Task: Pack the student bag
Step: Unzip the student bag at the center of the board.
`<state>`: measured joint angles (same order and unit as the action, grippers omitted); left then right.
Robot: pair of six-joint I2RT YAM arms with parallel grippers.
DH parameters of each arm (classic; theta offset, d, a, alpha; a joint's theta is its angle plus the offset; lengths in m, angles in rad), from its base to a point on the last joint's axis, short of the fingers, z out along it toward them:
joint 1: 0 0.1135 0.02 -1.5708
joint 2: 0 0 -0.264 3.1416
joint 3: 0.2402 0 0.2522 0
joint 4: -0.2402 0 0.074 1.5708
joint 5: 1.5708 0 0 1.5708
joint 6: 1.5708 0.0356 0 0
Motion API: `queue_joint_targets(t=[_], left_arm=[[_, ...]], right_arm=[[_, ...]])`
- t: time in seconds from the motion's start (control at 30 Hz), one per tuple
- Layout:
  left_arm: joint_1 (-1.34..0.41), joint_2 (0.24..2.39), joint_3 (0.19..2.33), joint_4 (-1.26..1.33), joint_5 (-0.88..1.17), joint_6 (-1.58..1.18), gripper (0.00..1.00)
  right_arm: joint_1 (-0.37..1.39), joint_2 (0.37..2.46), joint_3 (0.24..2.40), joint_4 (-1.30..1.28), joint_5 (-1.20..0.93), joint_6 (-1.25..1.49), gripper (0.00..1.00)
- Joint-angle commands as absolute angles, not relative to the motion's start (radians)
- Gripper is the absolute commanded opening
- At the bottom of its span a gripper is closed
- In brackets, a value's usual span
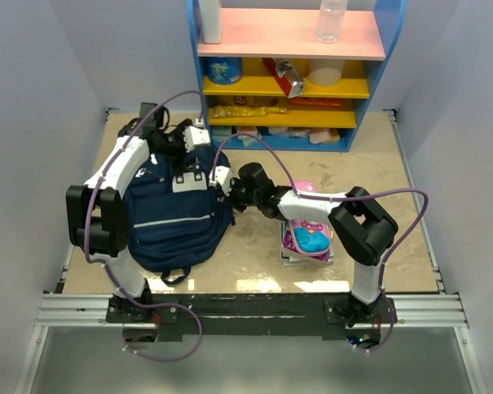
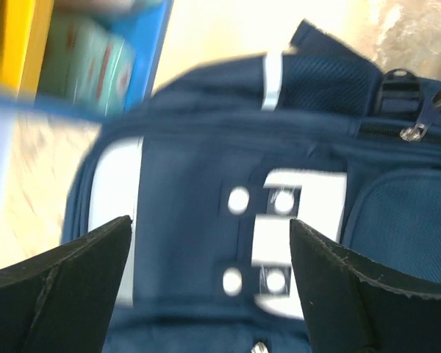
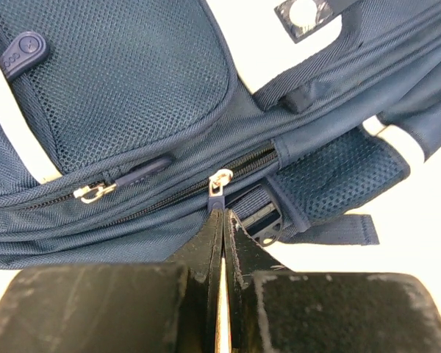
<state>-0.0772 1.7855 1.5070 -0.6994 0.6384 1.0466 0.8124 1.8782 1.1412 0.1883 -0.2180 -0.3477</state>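
Right claw (image 3: 222,217) is closest. Its two black fingers (image 3: 95,309) are squeezed tight together, and they nip the end of a zip pull (image 3: 219,184) on the side of the bag (image 3: 132,73). Just beside the tips sits a dark buckle (image 3: 261,217). A second, silver zip pull (image 3: 92,193) hangs under a mesh pocket (image 3: 117,88). On that pocket is a little rubber badge (image 3: 22,51) with dots on it, too small to read.

From above, the big navy bag (image 1: 172,222) lies flat on the left half of the table (image 1: 378,164), in front of the shelf (image 1: 357,98). The right claw (image 1: 222,182) touches the bag's right edge. The left claw (image 2: 209,220) hangs over the top end of the bag with its fingers spread wide and nothing between them. Under it are the bag's white panels (image 2: 294,243), but the picture is blurry there.

A pink pencil case (image 1: 308,234) lies on a small pile under the right arm, apart from the bag. The shelf has a blue frame with pink and yellow boards. A clear bottle (image 1: 330,20) stands on top, and a blue tin (image 1: 223,70) and some packets sit lower down. Their labels are too small to read.
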Motion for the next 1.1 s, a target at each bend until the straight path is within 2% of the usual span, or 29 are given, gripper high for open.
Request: queue_joint_targets(t=[0.0, 0.03, 0.1, 0.2, 0.33, 0.57, 0.67, 0.93, 1.03, 1.07], left_arm=[[-0.185, 1.773, 1.471, -0.667, 0.632, 1.28, 0.93], [-0.19, 1.782, 1.471, -0.651, 0.627, 1.29, 0.93], [-0.196, 1.802, 1.511, -0.647, 0.627, 1.307, 0.95], [-0.193, 1.853, 1.554, -0.704, 0.63, 1.367, 0.95], [-0.192, 1.882, 1.529, -0.628, 0.635, 1.359, 0.95], [-0.149, 1.934, 1.543, -0.542, 0.713, 1.23, 0.96], [-0.14, 1.948, 1.548, -0.538, 0.724, 1.223, 0.96], [-0.129, 1.976, 1.551, -0.483, 0.768, 1.164, 0.96], [-0.144, 1.977, 1.555, -0.474, 0.801, 1.16, 0.96], [-0.153, 1.976, 1.558, -0.485, 0.805, 1.189, 0.96]], right_arm=[[0.811, 1.822, 1.118, 0.209, -0.203, -0.313, 0.0], [0.811, 1.815, 1.112, 0.224, -0.189, -0.313, 0.09], [0.813, 1.807, 1.095, 0.244, -0.166, -0.316, 0.34], [0.811, 1.821, 1.115, 0.229, -0.158, -0.321, 0.4], [0.811, 1.874, 1.167, 0.184, -0.199, -0.324, 0.36], [0.81, 1.917, 1.187, 0.183, -0.245, -0.337, 0.35], [0.811, 1.94, 1.2, 0.16, -0.247, -0.342, 0.31], [0.811, 1.979, 1.224, 0.126, -0.276, -0.333, 0.11], [0.811, 1.947, 1.206, 0.141, -0.282, -0.333, 0.0], [0.811, 1.918, 1.197, 0.149, -0.291, -0.334, 0.0]])
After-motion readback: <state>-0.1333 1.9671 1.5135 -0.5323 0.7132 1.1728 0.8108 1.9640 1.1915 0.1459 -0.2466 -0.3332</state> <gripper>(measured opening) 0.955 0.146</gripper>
